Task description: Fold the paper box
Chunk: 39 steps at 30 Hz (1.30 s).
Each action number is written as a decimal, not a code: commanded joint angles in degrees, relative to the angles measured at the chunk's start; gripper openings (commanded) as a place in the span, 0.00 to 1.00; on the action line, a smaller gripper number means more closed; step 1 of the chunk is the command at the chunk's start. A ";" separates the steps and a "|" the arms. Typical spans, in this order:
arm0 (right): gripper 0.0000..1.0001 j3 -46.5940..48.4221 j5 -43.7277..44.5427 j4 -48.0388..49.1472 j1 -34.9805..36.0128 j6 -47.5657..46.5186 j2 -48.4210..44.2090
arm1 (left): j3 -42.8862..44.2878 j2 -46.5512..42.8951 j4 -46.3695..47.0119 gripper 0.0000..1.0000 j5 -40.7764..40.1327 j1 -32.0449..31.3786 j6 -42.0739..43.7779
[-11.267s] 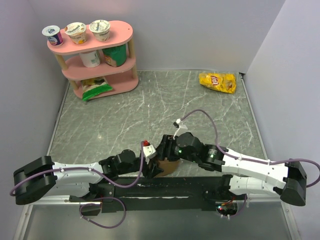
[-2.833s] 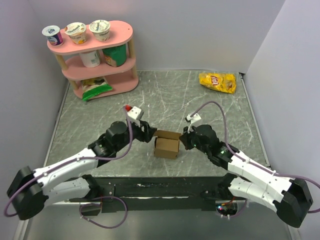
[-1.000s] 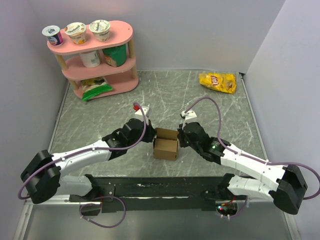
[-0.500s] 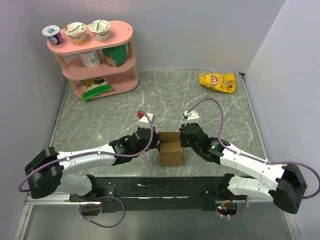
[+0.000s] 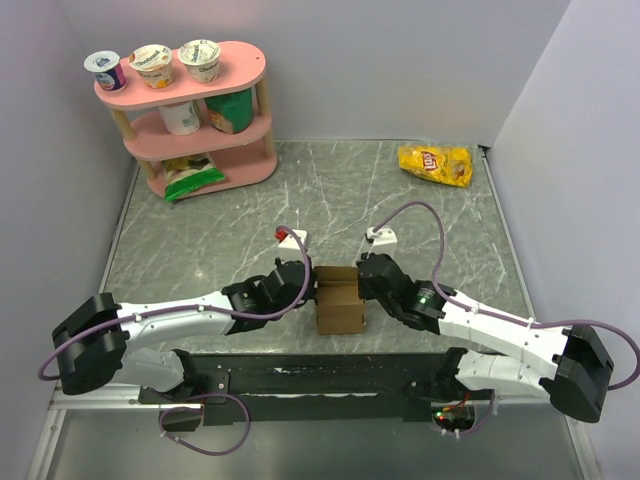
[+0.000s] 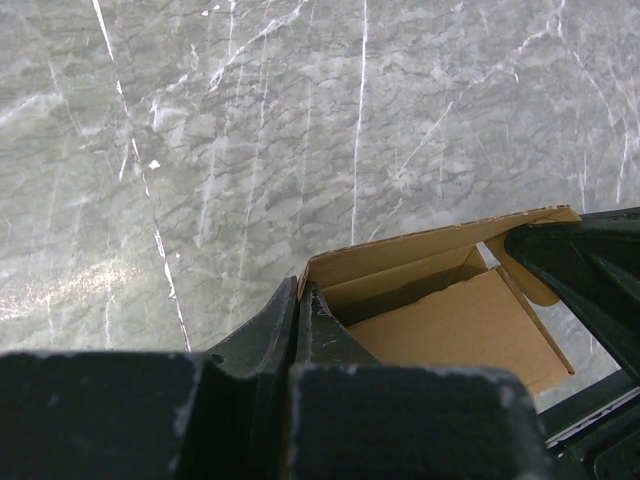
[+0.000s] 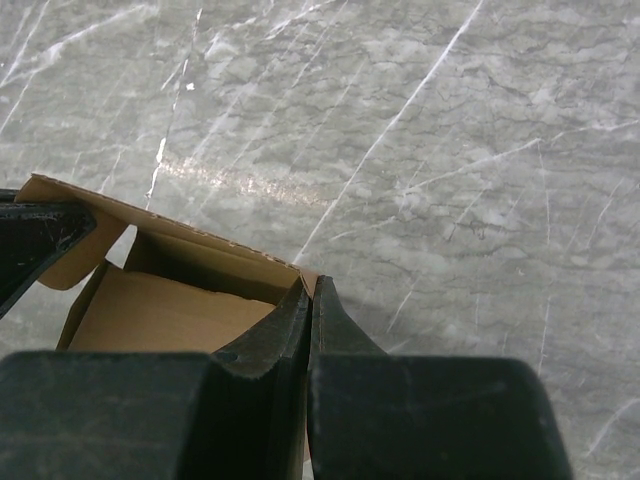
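Top external: left hand (image 5: 309,290) and right hand (image 5: 363,285) pinch paper box (image 5: 340,308) sides; shelf (image 5: 243,60) well apart.

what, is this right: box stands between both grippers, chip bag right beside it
Wrong: the paper box stands between the left gripper and right gripper, but the chip bag lies apart at the far right corner; top external shows it.

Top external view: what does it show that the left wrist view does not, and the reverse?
Only the top external view shows the pink shelf, the cups on it and the yellow chip bag. Only the left wrist view shows the dark opening under the raised flap of the paper box, with the left pincer shut at its corner. Both show the box, the marble table and the right pincer at the box's other side.
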 commanded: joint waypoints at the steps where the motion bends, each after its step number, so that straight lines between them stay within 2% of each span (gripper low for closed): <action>1: 0.00 2.48 0.59 6.65 1.86 1.60 -1.23 | 3.47 0.45 0.01 0.01 1.64 -1.64 0.00; 11: 0.00 -2.09 5.60 12.88 4.85 -0.95 -5.10 | 6.64 1.76 -2.37 0.01 1.81 -1.55 0.17; 21: 0.00 -1.92 7.80 12.10 5.90 0.63 -3.52 | 5.15 3.26 -0.09 0.01 2.07 -1.55 -3.51; 39: 0.00 -0.60 12.11 9.20 6.43 3.70 -0.97 | 2.86 3.96 -0.61 0.01 -3.99 -4.89 -8.96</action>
